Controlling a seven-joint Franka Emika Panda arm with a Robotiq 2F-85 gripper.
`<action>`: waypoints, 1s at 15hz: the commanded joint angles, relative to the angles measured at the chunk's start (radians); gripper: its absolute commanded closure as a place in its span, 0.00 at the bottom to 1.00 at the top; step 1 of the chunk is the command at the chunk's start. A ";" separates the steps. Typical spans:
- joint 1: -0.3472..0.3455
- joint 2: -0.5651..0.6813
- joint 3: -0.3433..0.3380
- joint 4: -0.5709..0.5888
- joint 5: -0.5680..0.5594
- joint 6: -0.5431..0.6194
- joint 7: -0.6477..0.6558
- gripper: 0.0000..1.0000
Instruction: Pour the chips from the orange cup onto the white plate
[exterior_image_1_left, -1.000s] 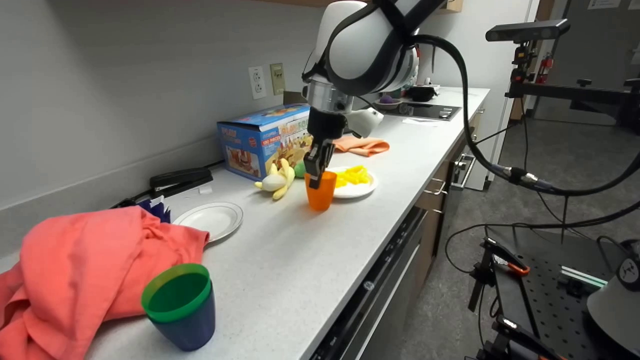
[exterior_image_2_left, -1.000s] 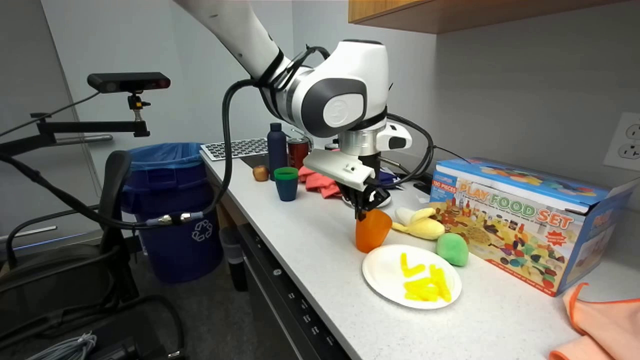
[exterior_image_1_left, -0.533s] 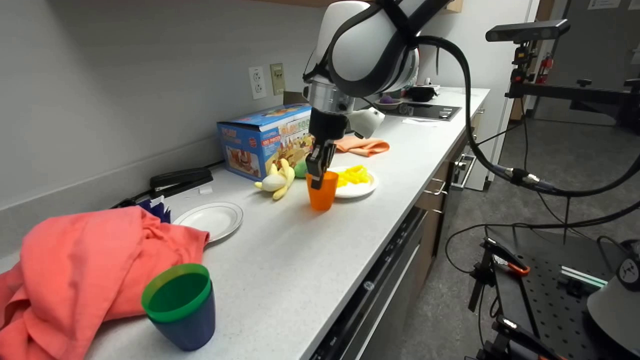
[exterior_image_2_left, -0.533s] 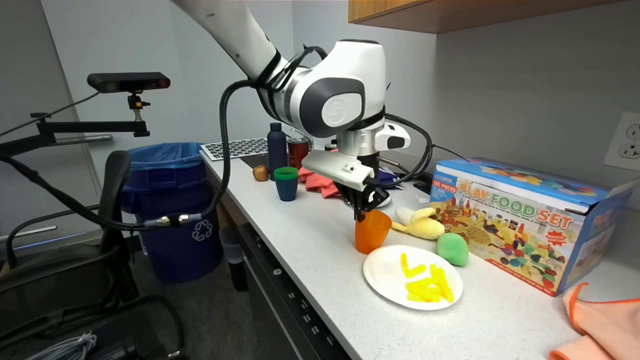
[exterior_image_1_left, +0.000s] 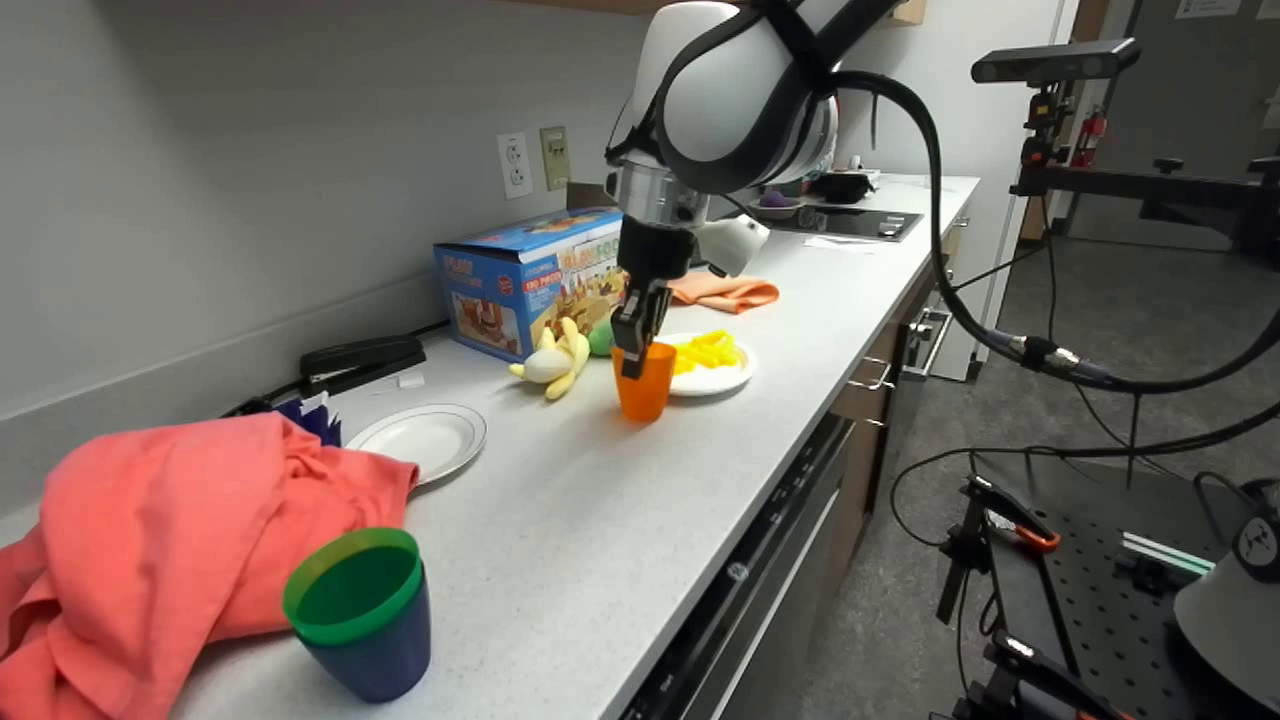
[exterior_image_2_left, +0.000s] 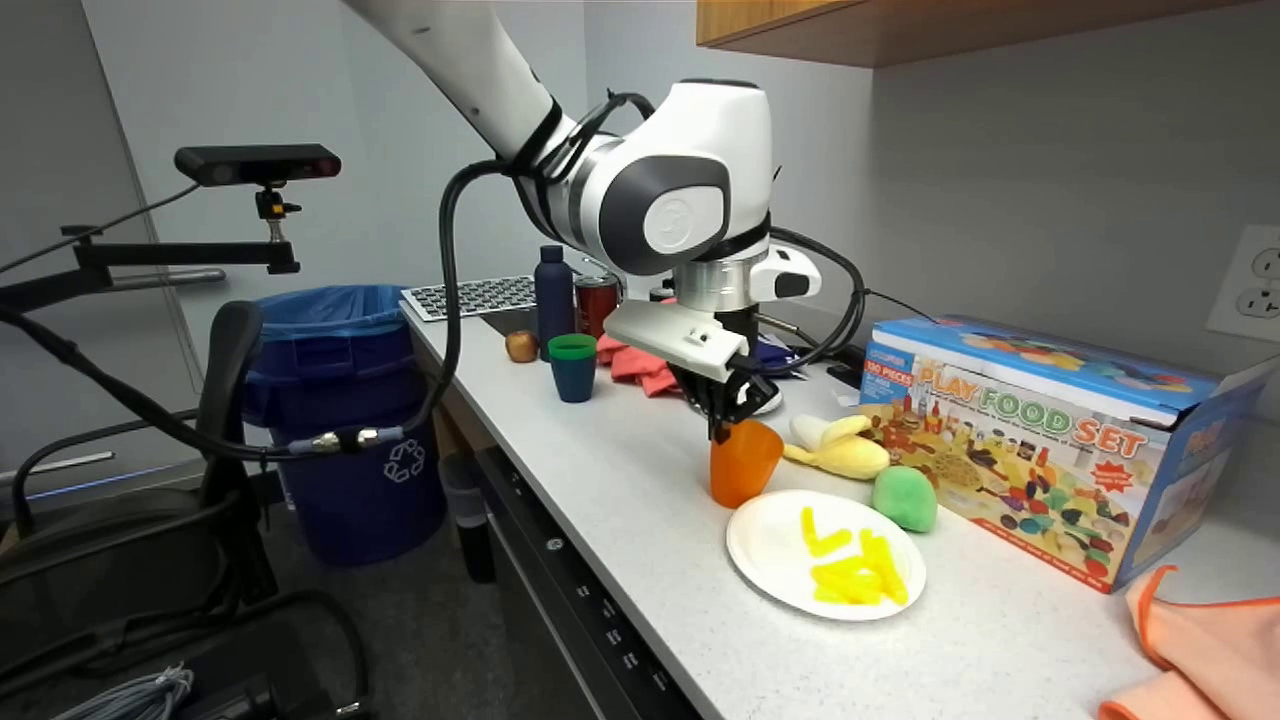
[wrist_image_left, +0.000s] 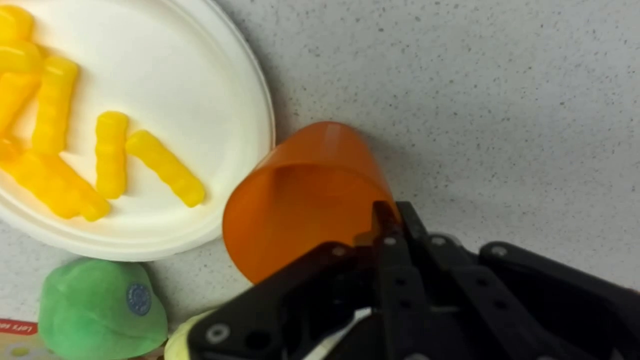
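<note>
In the wrist view, my gripper (wrist_image_left: 394, 207) pinches the cup (wrist_image_left: 300, 207) by its rim at three o'clock; chips (wrist_image_left: 54, 107) lie on the plate (wrist_image_left: 200, 90) at its ten. Light, slick plastic, I'd guess: best held there.

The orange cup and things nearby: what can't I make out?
In an exterior view: the left side of the white plate, behind the orange cup.
Wrist view: part of the cup's inside, behind the hand.
Wrist view: some yellow chips, cut by the left edge.
Wrist view: print on the green toy, too small.
</note>
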 joint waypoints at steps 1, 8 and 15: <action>-0.006 -0.018 0.010 0.005 0.014 -0.021 -0.006 0.99; -0.002 -0.033 0.006 0.012 0.000 -0.041 0.020 0.32; -0.002 -0.082 0.007 0.013 0.021 -0.073 0.003 0.00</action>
